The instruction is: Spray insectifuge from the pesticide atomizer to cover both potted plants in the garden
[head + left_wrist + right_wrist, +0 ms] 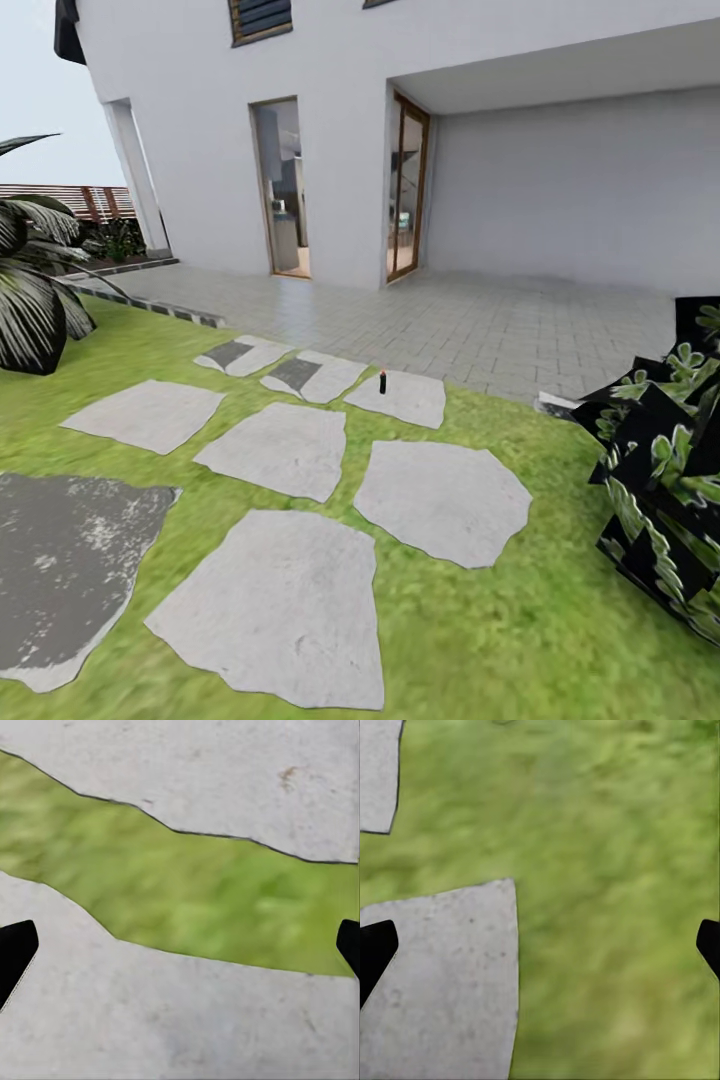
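- Hanging over the ground, the left claw [180, 945] was spread wide, its two black fingertips [15, 954] at opposite edges of the left wrist view, nothing between them and nothing touched.
- Beneath it ran a strip of grass [210, 900] between two pale paving stones [150, 1020].
- The right claw [540, 949] was spread just as wide and held nothing; one dark fingertip [373, 952] showed at each side of the right wrist view.
- Below that claw lay lawn [615, 885], with one grey stone [442, 982] partly under it and a corner of another stone [379, 772] apart from it.
- In the head view the pesticide atomizer [382, 381] stood upright, a small slim dark bottle on a far stepping stone [400, 398], near that stone's middle.
- It was well apart from the camera, beyond several flat stepping stones [285, 600] set in the garden [520, 620] grass.
- A dark-leaved shrub [670, 470] stood at the right edge, a palm [35, 290] at the left.
- A white house [200, 120] with two glazed doorways [280, 190] rose behind the terrace.
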Motion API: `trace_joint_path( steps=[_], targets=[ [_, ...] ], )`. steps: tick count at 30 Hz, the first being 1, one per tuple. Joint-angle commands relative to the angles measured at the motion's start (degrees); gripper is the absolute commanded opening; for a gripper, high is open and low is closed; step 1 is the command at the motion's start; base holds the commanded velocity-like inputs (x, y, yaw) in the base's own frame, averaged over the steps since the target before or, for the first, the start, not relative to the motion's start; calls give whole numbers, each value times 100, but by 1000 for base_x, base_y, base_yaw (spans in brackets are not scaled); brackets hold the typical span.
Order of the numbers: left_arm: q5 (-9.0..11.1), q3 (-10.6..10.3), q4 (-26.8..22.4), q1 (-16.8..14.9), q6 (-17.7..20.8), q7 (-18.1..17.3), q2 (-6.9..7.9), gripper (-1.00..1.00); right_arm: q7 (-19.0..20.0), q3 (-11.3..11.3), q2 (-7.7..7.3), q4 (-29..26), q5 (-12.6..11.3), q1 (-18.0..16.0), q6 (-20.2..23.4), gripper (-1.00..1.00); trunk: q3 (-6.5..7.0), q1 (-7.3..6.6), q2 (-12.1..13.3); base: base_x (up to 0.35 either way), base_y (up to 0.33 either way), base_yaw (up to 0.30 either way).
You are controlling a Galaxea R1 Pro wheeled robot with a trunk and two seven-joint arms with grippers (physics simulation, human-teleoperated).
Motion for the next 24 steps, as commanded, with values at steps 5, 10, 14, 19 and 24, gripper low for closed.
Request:
trace_joint_path(
  steps=[5,10,14,19,24],
  targets=[
    [38,-5,4,-3,-17,-5,0,100,3,3,-1,6,9,-3,-17,100,-5,2,-2,340,-4,0],
    [38,-5,4,-3,-18,-5,0,100,3,3,-1,6,7,-3,-17,100,-5,2,-2,339,-1,0],
    [38,-5,4,-3,-28,-5,0,100,3,3,-1,4,10,-3,-17,100,-5,2,-2,340,0,0],
    [38,-5,4,-3,-40,-5,0,100,2,3,-1,8,10,-3,-17,100,-5,2,-2,340,0,0],
    [38,-5,4,-3,-42,-5,0,100,2,3,-1,4,10,-3,-17,100,-5,2,-2,340,0,0]
  ],
)
